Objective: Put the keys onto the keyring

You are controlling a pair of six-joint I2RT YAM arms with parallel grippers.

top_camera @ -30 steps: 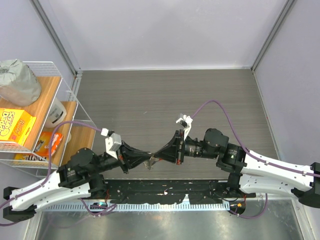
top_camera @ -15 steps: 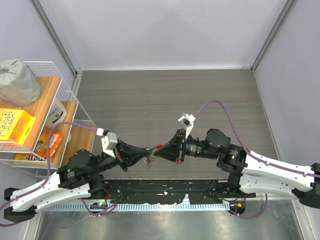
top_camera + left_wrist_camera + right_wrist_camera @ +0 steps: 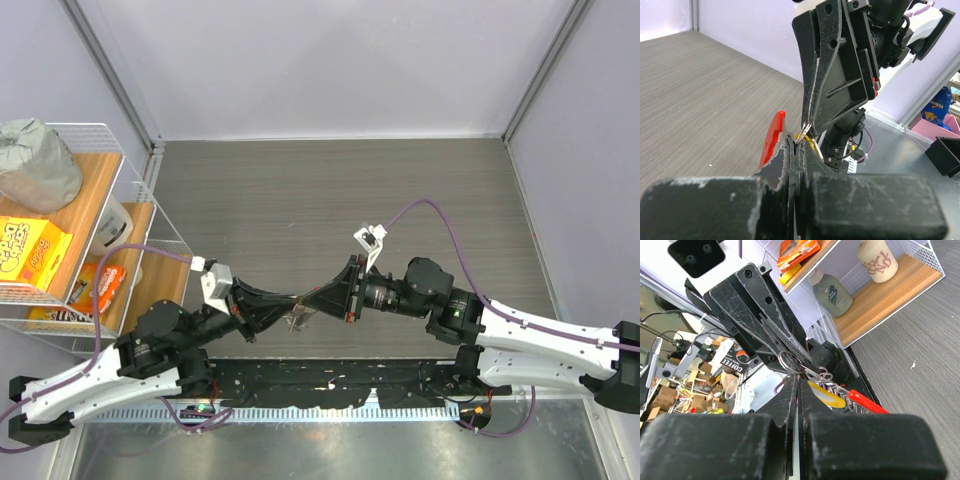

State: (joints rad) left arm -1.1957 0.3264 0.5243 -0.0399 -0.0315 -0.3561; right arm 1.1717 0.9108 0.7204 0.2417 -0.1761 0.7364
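My left jaws and right jaws meet tip to tip above the grey wood-grain tabletop (image 3: 300, 190). Left jaws clamp the silvery metal keyring with red plastic piece (image 3: 789, 361); right jaws are pressed together at its ring, the yellow-headed metal key (image 3: 825, 394) just beside

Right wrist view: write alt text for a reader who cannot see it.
The right gripper and left gripper, both shut, meet tip to tip at a silvery keyring. A yellow-tagged key and red plastic piece hang beside it; a shelved bottle behind.
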